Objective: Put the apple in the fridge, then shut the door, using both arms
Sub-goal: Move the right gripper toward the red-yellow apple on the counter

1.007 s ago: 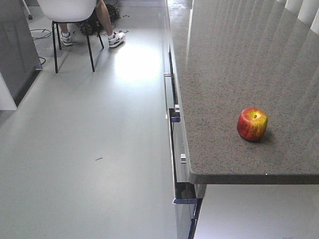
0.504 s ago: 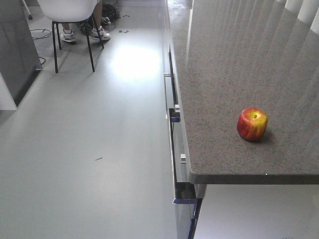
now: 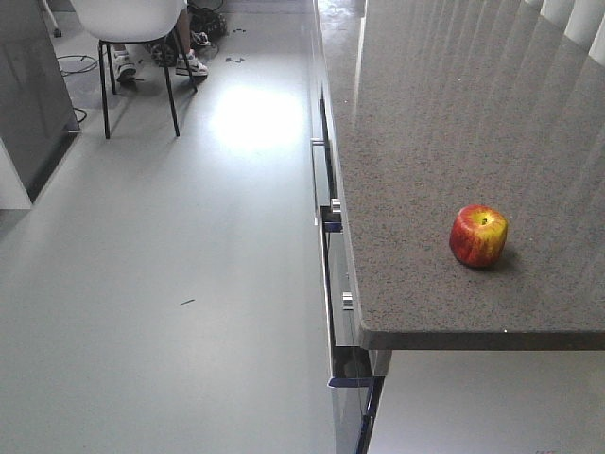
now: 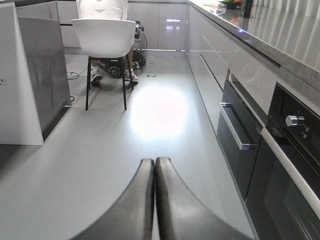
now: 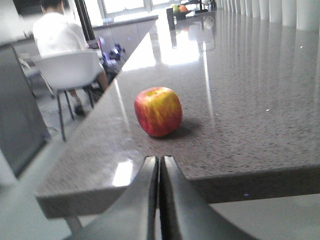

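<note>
Counter [image 5: 250, 110] edge: apple [image 5: 158, 111] ahead of right jaws, apart; right jaws, left jaws pinched together.

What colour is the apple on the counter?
The apple is red with yellow patches near its top; the right wrist view shows it best.

The chair [image 4: 104, 37] hides most of the seated person [image 4: 102, 7].

Red-yellow blocky apple [image 3: 478, 235] sits upright on the speckled counter [image 3: 454, 113], near its edge.
</note>
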